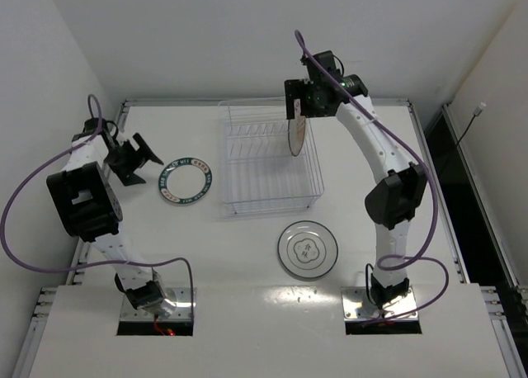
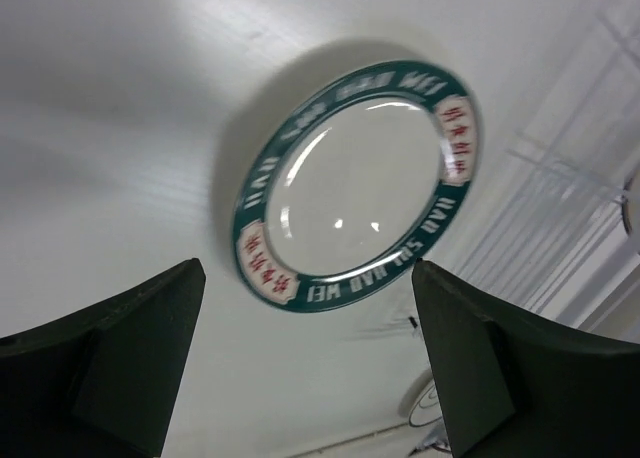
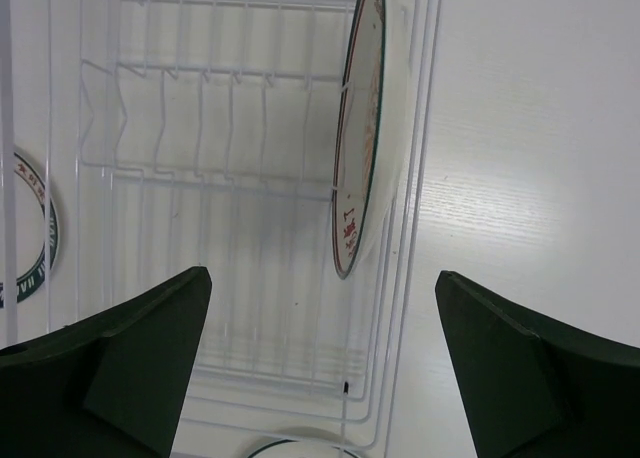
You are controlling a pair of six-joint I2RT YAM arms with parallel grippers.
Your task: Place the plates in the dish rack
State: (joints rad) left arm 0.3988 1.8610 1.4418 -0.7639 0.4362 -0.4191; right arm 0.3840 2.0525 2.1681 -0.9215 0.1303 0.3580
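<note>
Plates number three, and only one is in the dish rack (image 1: 272, 210): the orange-centred plate (image 1: 298, 130) stands on edge between the tines along the rack's right side, toward the table's far edge. The right claw (image 1: 312, 97) hangs directly above it with its two fingers spread wide. From the wrist view the right claw (image 3: 325, 276) touches neither that plate (image 3: 360, 128) nor the rack wires (image 3: 200, 178), so it grips nothing. The left claw (image 1: 136, 157) is also wide open and empty, held over the table (image 1: 239, 254) near its left edge, just beside the teal-rimmed plate (image 1: 186, 180), which lies flat between that claw and the rack's left side. Seen from the left wrist, the teal-rimmed plate (image 2: 355, 183) lies beyond the gap of the open left claw (image 2: 305, 273), with nothing touching it. White capitals run around its dark rim. I can make out "HAO" and "WEI", and there are pale panels with red characters too blurred to read. The upright plate shows a red mark near its lower rim, also unreadable. The white plate with a grey ring (image 1: 308, 248) lies flat on the table just nearer than the rack's near right corner, apart from both claws.
</note>
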